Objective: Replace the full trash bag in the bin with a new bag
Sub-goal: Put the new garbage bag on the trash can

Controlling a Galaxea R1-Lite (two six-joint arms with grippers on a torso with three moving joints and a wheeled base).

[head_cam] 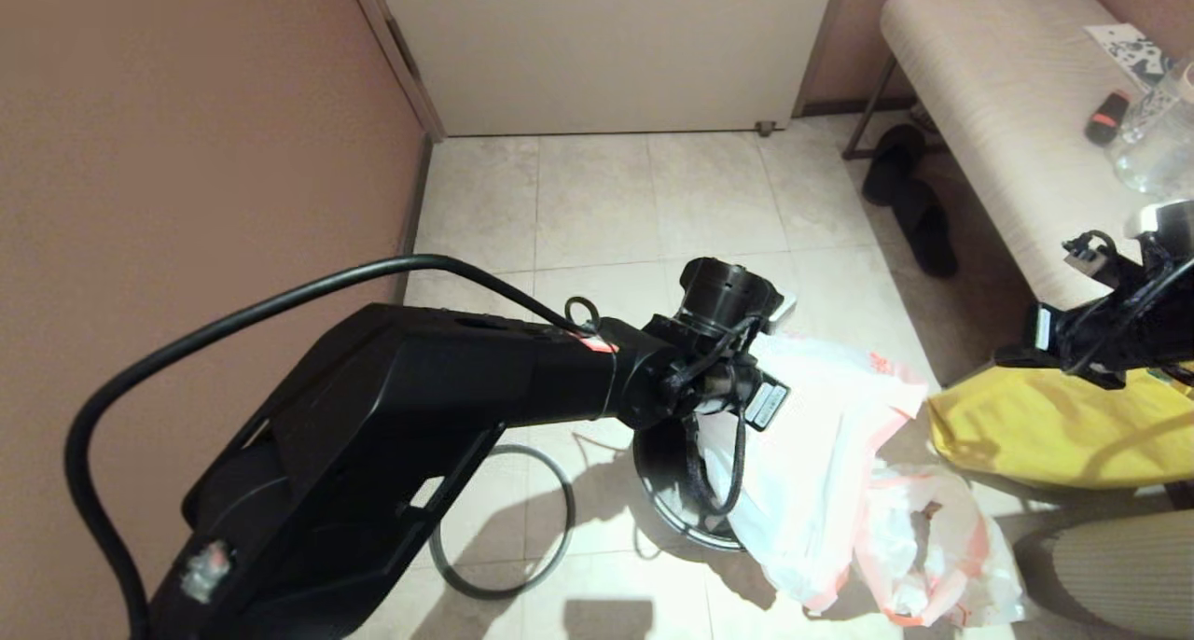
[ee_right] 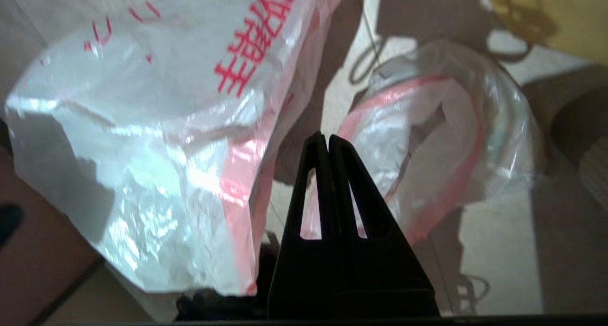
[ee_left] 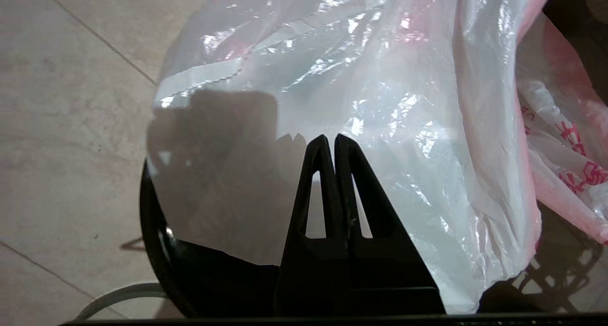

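The new bag [head_cam: 802, 444] is a thin white sheet with a pink hem and red print, draped over the right side of the black bin [head_cam: 664, 491]. My left gripper [ee_left: 331, 138] hovers just above this new bag [ee_left: 361, 93], shut and empty, with the bin [ee_left: 156, 250] rim showing beneath. The lumpy full trash bag [head_cam: 933, 547] lies on the floor to the right of the bin. My right gripper [ee_right: 327, 137] is shut and empty, up in the air between the new bag [ee_right: 156, 140] and the full trash bag [ee_right: 427, 145].
The grey hoop rim [head_cam: 504, 528] lies on the tiles left of the bin. A yellow cloth tote [head_cam: 1054, 425] sits at the right under my right arm [head_cam: 1101, 332]. A padded bench [head_cam: 1007, 108] and dark slippers [head_cam: 909, 197] stand beyond. A wall runs along the left.
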